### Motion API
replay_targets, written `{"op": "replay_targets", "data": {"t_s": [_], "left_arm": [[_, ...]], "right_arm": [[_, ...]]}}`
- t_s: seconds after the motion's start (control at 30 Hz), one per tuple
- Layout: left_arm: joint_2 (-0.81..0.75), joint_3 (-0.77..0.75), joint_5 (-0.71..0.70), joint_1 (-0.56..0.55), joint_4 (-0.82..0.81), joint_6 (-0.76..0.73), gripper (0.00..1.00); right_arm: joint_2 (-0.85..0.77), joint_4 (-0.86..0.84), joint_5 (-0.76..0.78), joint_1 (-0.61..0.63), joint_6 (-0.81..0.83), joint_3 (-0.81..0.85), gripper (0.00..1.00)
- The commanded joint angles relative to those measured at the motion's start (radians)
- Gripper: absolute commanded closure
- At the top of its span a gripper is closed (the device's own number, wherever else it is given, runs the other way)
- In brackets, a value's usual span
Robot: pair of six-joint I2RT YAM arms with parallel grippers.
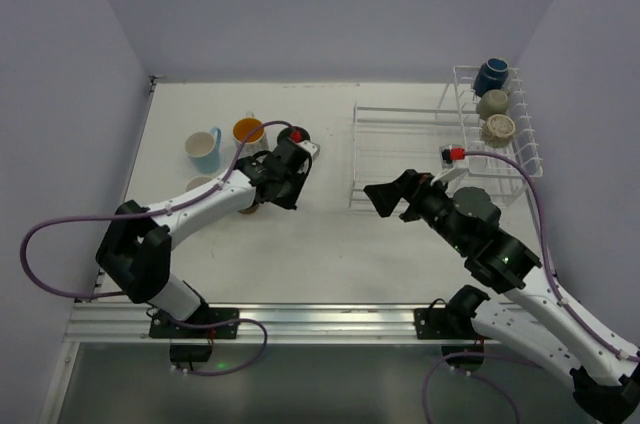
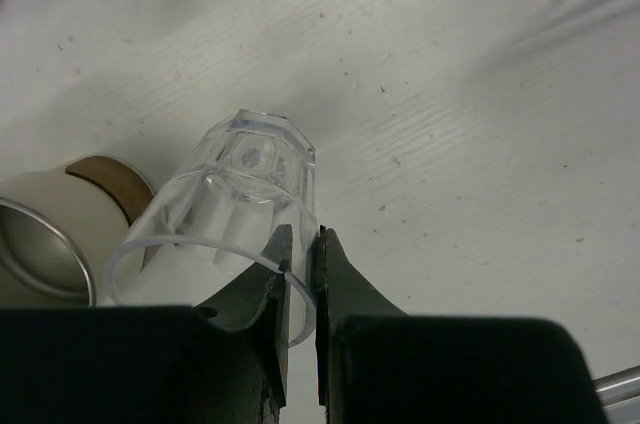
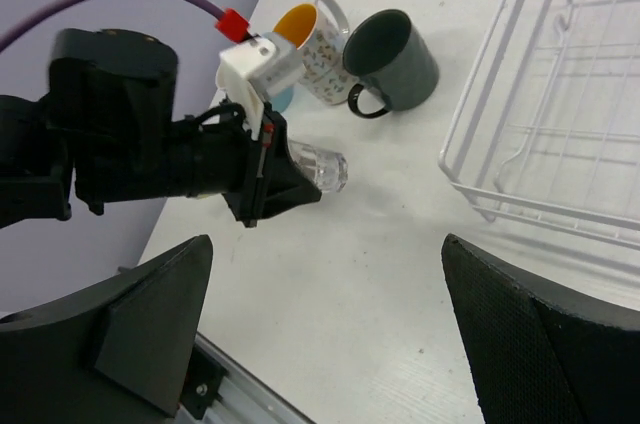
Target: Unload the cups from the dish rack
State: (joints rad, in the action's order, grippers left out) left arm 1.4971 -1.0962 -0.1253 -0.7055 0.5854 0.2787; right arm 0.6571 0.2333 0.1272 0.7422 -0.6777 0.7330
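The left gripper [image 2: 300,249] is clamped on the rim of the clear faceted glass cup [image 2: 250,169], held tilted over the white surface [image 2: 450,144], left of the white wire dish rack [image 1: 400,149]. The right gripper [image 3: 330,344], spread wide and empty, is at the rack's near edge. A navy cup [image 1: 492,75], pale green cup [image 1: 492,104] and beige cup [image 1: 498,128] sit in the rack's tall section.

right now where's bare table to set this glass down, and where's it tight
Bare: the middle strip of table between the left tool, holding the clear glass, and the dish rack, and the near stretch between both arms. Crowded: far left, around the light blue mug, orange-lined mug, black mug and beige cup.
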Motion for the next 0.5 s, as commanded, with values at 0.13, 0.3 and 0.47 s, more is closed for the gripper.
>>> {"op": "replay_targets", "data": {"t_s": [0.13,0.3,0.47], "left_arm": [[0.14,-0.123,-0.043,0.001,0.122,-0.081,0.95],[0.198,-0.123,-0.046,-0.002,0.132,-0.087,0.88],[0.242,-0.14,-0.094,-0.008,0.156,-0.084,0.83]], "right_arm": [[-0.05,0.069,0.094,0.002,0.056,0.037,0.01],[-0.071,0.072,0.098,0.0,0.067,0.043,0.01],[-0.085,0.078,0.118,0.0,0.078,0.045,0.01]]}}
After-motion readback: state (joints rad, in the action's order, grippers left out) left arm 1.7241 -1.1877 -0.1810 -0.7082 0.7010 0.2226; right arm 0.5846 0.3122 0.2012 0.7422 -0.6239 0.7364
